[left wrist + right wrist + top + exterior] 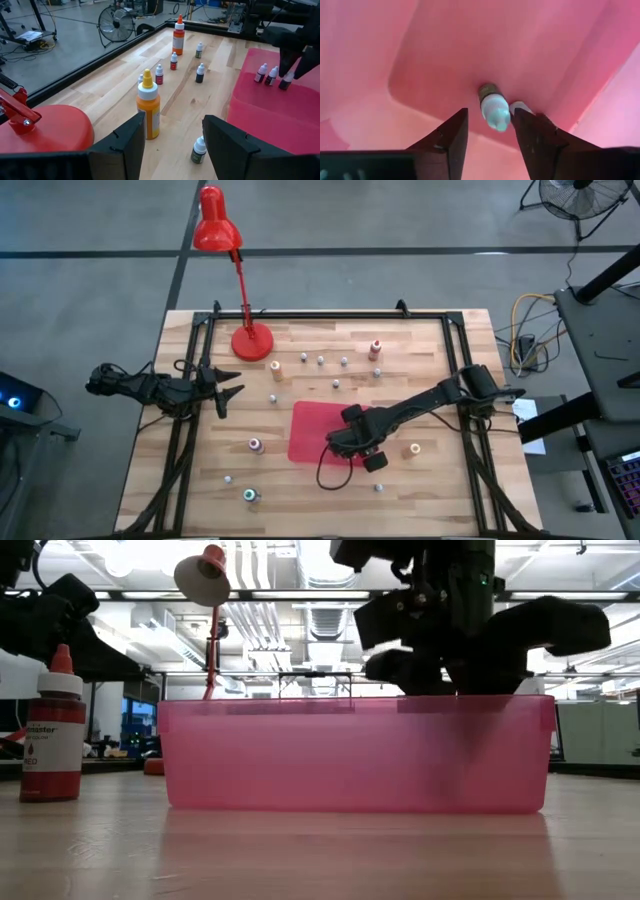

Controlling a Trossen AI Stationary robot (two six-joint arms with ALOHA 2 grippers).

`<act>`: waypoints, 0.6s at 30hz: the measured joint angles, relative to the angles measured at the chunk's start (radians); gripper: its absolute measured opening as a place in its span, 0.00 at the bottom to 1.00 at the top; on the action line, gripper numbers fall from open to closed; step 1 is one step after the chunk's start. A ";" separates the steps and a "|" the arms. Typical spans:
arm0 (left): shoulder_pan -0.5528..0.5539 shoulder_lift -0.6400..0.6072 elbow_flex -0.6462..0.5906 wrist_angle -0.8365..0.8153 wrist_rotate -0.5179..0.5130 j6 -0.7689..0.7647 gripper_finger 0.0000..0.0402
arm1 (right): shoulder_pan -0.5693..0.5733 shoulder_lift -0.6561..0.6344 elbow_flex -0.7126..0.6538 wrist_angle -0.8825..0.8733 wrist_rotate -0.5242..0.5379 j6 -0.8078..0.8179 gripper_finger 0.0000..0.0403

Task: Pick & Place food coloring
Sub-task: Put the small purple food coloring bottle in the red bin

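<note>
My right gripper [352, 444] points down into the pink tray [310, 425], open. A tiny white-capped food coloring bottle [494, 107] stands on its base on the tray floor between the fingers, with a gap to the fingers. A second small cap [521, 106] shows beside it. The left wrist view shows small bottles [272, 75] in the tray by that gripper [289, 75]. More food coloring bottles stand on the wood, among them an orange one [149, 106] and a red one [52, 730]. My left gripper [230, 392] waits open near the table's left edge.
A red desk lamp stands with its round base [251, 342] at the far left. Loose bottles [256, 445] [412, 449] [250, 496] flank the tray, and small ones [320, 360] line the far side. A black frame [330, 314] rims the table.
</note>
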 joint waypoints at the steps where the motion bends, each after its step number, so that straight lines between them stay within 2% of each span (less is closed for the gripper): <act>1: 0.000 0.000 0.000 0.000 0.000 0.000 0.42 | 0.000 -0.003 0.006 -0.003 0.012 -0.001 0.40; 4: 0.000 0.000 0.000 0.000 0.000 0.000 0.42 | 0.000 -0.022 0.018 -0.016 0.051 -0.005 0.43; 11: 0.000 0.000 0.000 0.000 0.000 0.000 0.42 | 0.005 -0.062 0.079 -0.034 0.054 0.012 0.47; 18: 0.000 0.000 0.000 0.000 0.000 0.000 0.42 | 0.012 -0.098 0.139 -0.040 0.079 0.190 0.47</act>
